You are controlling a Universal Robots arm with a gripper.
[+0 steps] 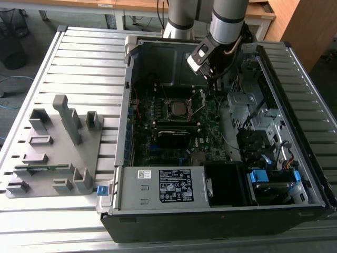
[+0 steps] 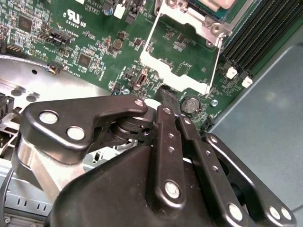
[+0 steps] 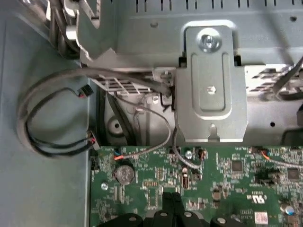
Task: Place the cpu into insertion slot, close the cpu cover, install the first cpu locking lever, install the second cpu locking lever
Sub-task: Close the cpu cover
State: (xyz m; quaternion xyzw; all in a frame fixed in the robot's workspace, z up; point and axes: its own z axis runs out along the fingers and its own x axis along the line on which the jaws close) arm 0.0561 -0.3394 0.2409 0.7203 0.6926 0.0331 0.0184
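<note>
Jaws are held pressed together, nothing gripped | gripper (image 2: 166, 97) is set at the free edge of the raised cpu cover (image 2: 187, 83), judged for pushing it down | beyond, cpu (image 1: 178, 109) is seated in insertion slot (image 1: 168, 112)

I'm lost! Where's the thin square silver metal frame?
In the second wrist view, the silver frame stands open over the green circuit board, by the black gripper.

The cpu cover (image 2: 163, 71) looks bare shiny metal, the fingers (image 2: 166, 100) matt black, perhaps metal.
</note>
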